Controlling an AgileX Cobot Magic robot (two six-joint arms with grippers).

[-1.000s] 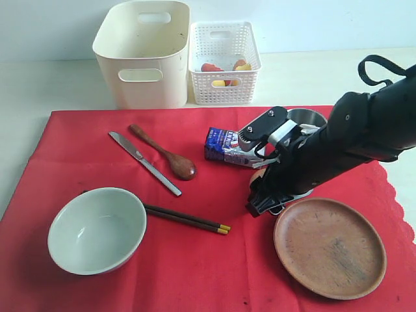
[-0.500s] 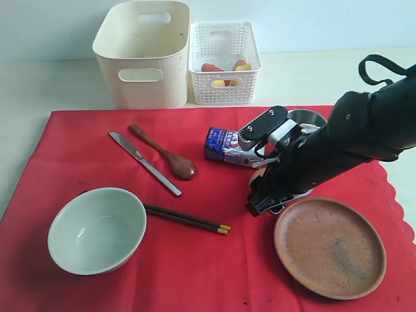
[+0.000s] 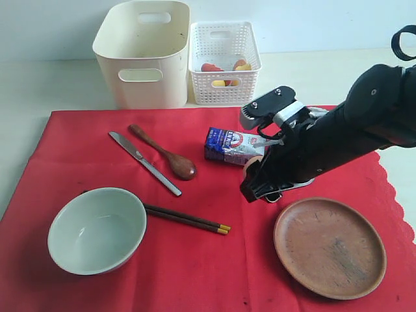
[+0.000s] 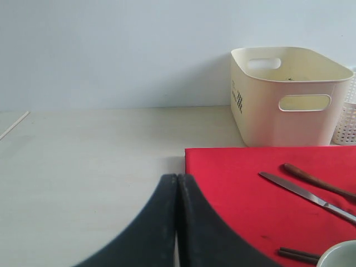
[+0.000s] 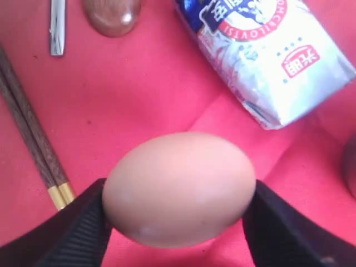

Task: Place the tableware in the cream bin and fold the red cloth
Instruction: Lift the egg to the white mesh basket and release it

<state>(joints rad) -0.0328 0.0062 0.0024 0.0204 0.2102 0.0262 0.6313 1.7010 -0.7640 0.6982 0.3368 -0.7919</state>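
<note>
One egg (image 5: 179, 183), fragile and smooth, sat gripped across its middle by the right gripper (image 3: 253, 177) over the red cloth (image 3: 84, 143); the left gripper (image 4: 178, 222) was closed, empty; the stiff wooden plate (image 3: 329, 247) alongside suited a rim hold.

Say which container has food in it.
The white lattice basket, beside the cream bin; red and yellow pieces show inside it, none in the bin.

Bright diffuse light is filling every view; the bowl (image 3: 96, 229) is casting a faint shadow toward five o'clock (soft-edged), and the egg (image 5: 179, 189) is blurring slightly.
</note>
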